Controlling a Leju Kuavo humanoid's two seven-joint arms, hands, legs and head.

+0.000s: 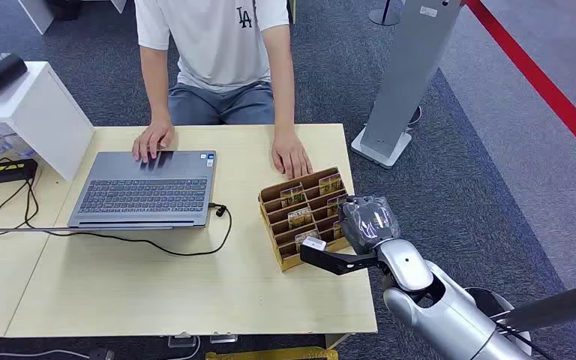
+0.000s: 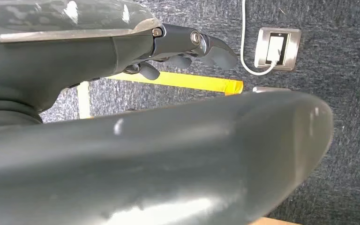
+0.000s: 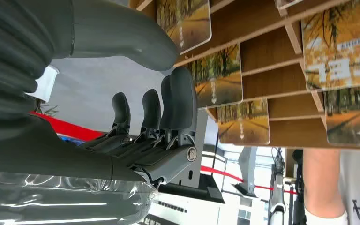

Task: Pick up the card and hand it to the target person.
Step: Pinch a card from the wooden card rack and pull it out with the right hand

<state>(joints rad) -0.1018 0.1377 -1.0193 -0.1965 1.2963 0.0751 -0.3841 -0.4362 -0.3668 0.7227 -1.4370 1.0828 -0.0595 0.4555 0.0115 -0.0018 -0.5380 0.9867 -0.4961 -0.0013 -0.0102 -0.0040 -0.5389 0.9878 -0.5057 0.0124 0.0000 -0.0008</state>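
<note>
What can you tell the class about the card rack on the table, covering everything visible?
The card rack looks like brown cardboard or thin wood, with stepped rows of slots in two columns. Several slots hold cards printed with autumn trees. It rests on the table near its right edge. The right robot hand is at its right side; contact is unclear.

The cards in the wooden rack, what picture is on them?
The cards show yellow-orange autumn trees along a road, clearest in the right wrist view.
</note>
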